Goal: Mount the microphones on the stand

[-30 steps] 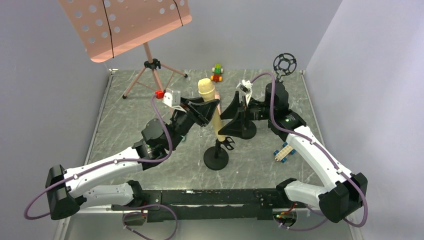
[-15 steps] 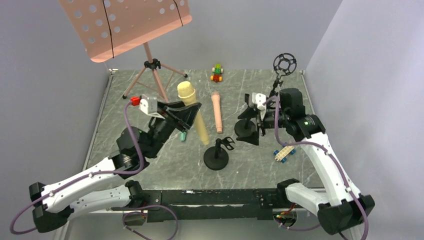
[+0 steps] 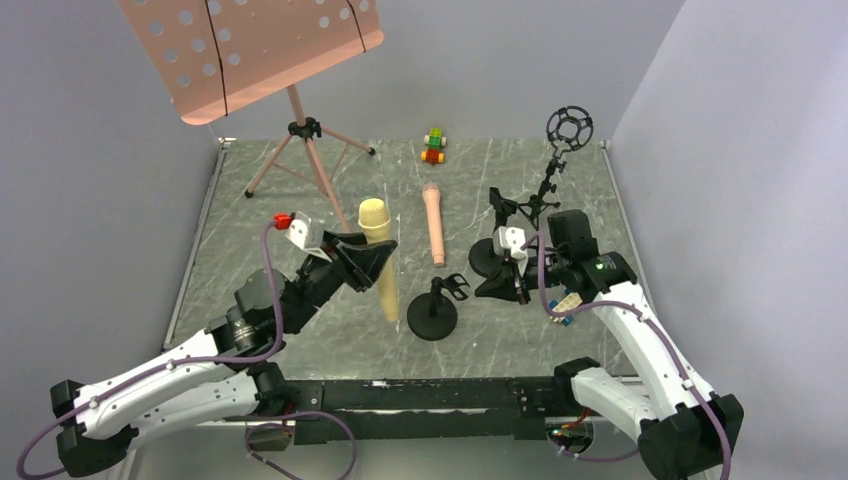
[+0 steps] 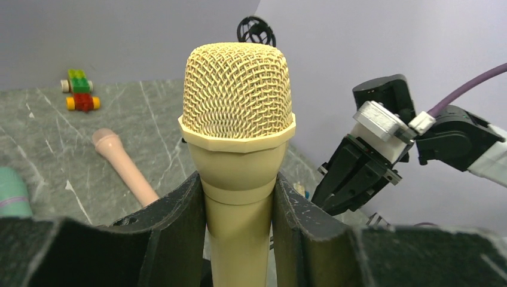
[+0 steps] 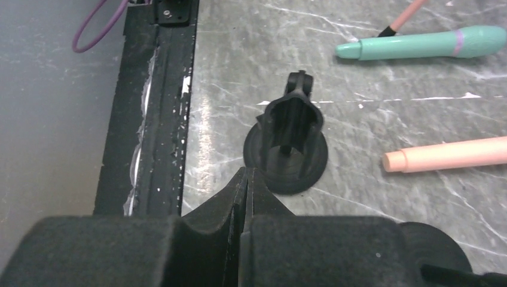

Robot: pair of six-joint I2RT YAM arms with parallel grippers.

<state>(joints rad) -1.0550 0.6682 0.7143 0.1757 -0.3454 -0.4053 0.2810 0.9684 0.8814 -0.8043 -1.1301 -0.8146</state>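
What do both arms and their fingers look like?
The left arm and right arm have white links with black joints. A purple cable loops along each. The fingers are matte black and wedge-shaped. The left wrist's cable ends in a red plug; the right arm shows a green light.

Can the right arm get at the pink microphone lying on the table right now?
Probably yes. The pink microphone lies uncovered, and the right gripper is empty and near it. Its jaws are shut, so they must open first, and the short stand sits just ahead of them.
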